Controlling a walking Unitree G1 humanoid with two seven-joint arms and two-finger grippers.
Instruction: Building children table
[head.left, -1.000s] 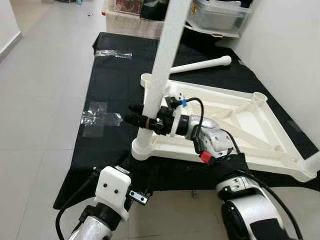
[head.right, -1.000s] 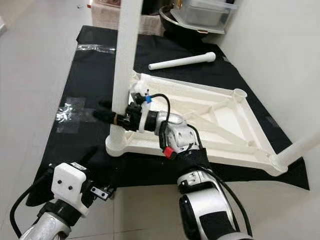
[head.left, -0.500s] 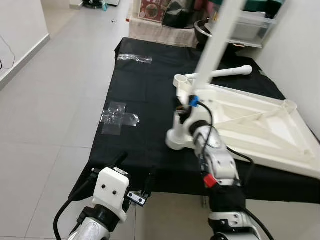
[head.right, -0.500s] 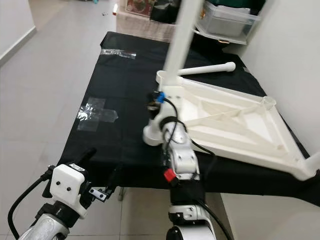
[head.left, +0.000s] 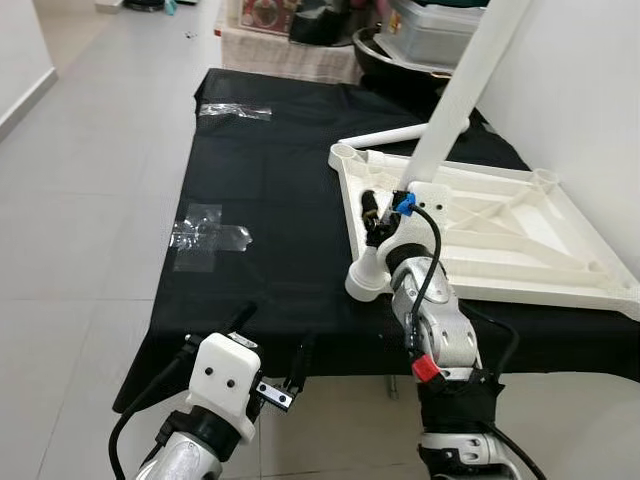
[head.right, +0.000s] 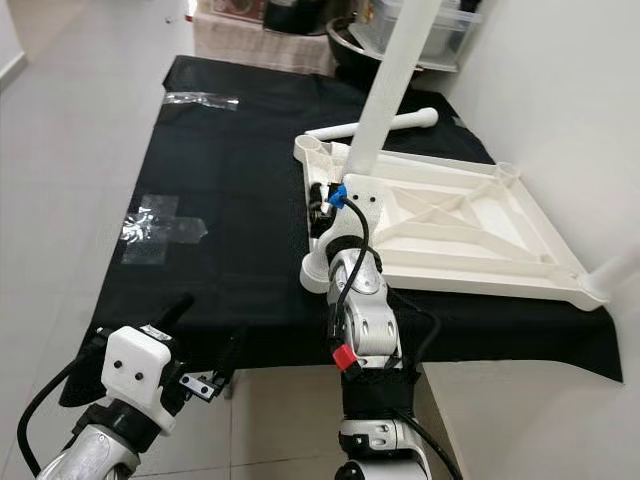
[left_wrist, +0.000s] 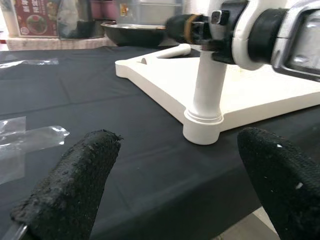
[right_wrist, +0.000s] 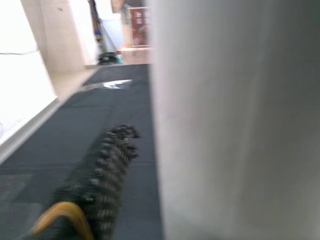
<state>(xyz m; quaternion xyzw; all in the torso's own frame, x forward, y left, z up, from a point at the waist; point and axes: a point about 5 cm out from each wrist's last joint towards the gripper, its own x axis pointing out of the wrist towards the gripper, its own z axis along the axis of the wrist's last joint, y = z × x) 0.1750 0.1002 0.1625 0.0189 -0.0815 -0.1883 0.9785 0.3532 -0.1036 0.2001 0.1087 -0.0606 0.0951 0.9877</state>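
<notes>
While the black mat (head.left: 270, 190) is lying spread over a table, you are seeing the upturned table top (head.left: 480, 235) resting on it, nearer the wall than a second ago. Your right end effector (head.left: 372, 215) is open at the corner leg (head.left: 455, 110), now leaning instead of upright, so seating looks unfinished. Your left end effector (left_wrist: 165, 185) is hovering wide open.

One upturned white tabletop (head.left: 520, 235), three white legs (head.left: 455, 105) (head.right: 370, 125) (head.right: 612, 272), two tape patches (head.left: 207, 232) (head.left: 232, 110), one black mat (head.left: 270, 190).
</notes>
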